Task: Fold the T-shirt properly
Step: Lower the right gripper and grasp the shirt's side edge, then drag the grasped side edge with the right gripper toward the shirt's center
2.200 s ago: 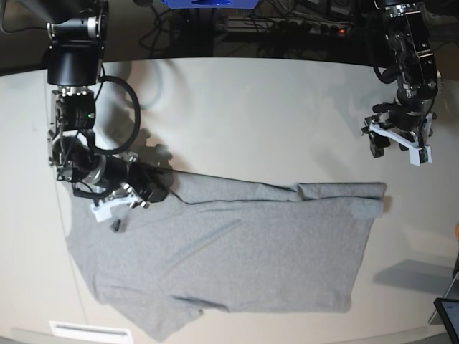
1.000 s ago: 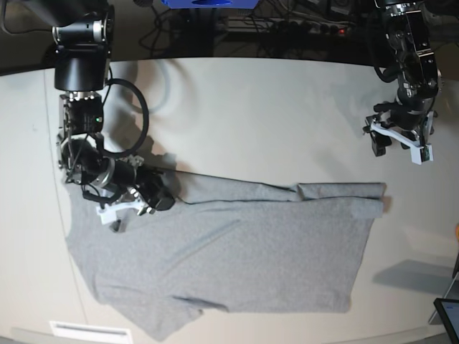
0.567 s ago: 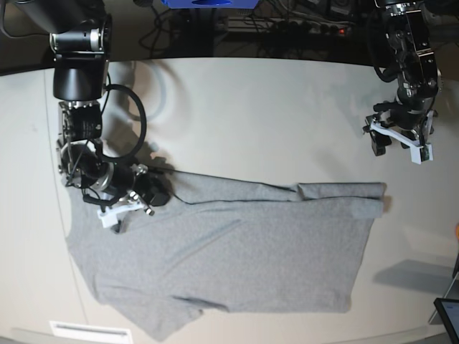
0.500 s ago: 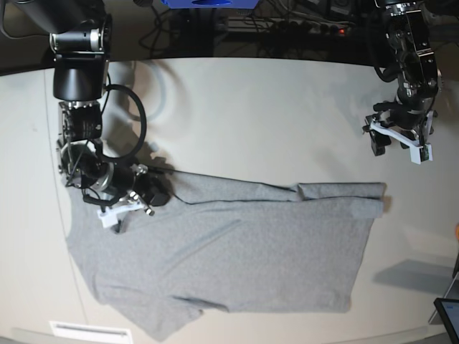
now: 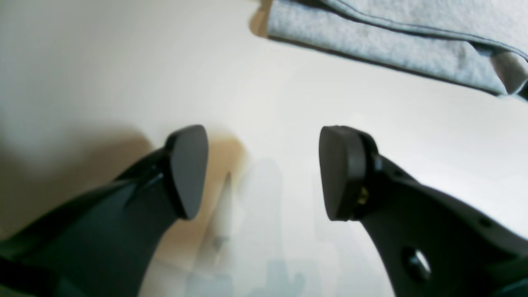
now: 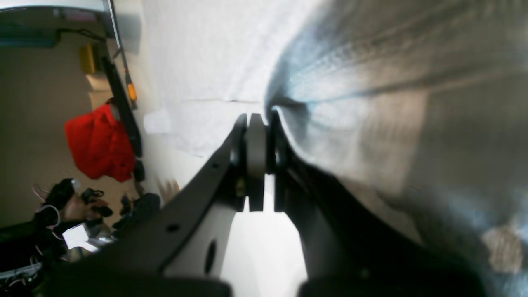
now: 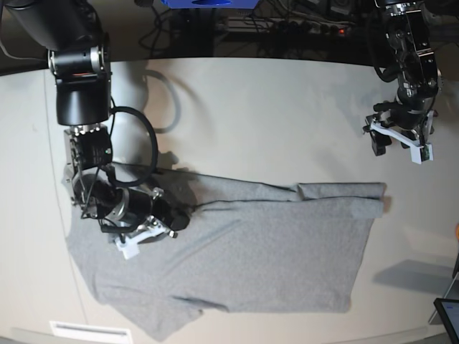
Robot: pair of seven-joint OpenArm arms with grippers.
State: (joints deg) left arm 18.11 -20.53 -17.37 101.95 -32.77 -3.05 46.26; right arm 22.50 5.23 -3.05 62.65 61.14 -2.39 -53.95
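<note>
The grey T-shirt (image 7: 251,251) lies spread over the front half of the pale table (image 7: 272,115), with a narrow folded band along its far right edge. My right gripper (image 7: 176,222) is held above the shirt's left part. In the right wrist view its jaws (image 6: 256,117) are pressed together on a thin layer of the T-shirt (image 6: 371,82), and creases run out from the tips. My left gripper (image 7: 396,152) hangs open over bare table beyond the shirt's far right corner. Nothing is between its fingers (image 5: 264,165), and the T-shirt (image 5: 371,45) edge shows ahead of them.
Cables and a power strip (image 7: 287,25) run behind the table's far edge. A dark tablet corner (image 7: 448,315) sits at the front right, and a white label strip (image 7: 90,331) lies at the front left. Something red (image 6: 99,144) lies off the table.
My right gripper has shut and moved right and toward the front over the shirt, and the shirt's upper left edge has shifted with it. The left arm has not moved.
</note>
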